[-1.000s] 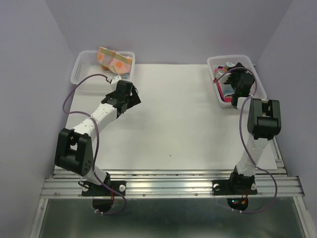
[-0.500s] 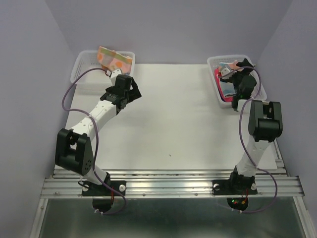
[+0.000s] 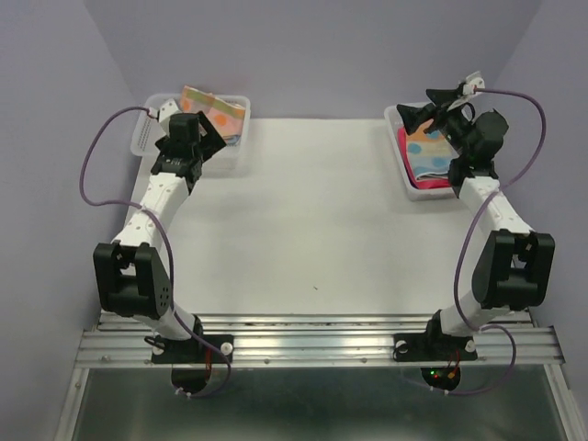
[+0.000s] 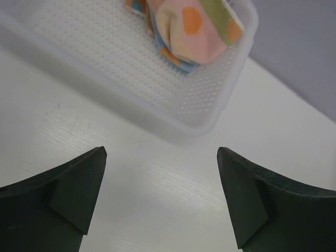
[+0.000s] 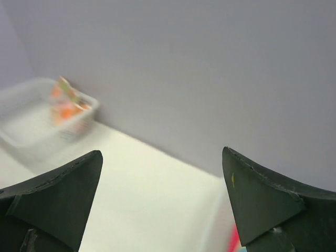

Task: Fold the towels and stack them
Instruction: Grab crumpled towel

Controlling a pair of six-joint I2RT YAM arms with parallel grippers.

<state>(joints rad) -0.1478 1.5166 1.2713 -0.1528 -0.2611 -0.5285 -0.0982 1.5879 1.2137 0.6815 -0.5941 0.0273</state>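
**Technician A:** State of the left gripper?

**Technician B:** Its jaws are spread wide and nothing lies between them. In the left wrist view the left gripper hangs over bare table, just short of the near wall of the left basket.

**Technician A:** What is in that basket?

**Technician B:** One orange-yellow-pink patterned towel, bunched at the far end. In the top view the same towel rises above the rim of the left basket.

**Technician A:** And the right gripper?

**Technician B:** Its jaws are also spread and empty. It is raised above the far end of the right basket, touching nothing. The right wrist view shows both fingers wide apart and aimed across the table at the back wall.

**Technician A:** Where are the remaining towels?

**Technician B:** In the right basket. A bright pink towel lies along the left side, with a light patterned towel beside it. Whether more lie underneath cannot be told.
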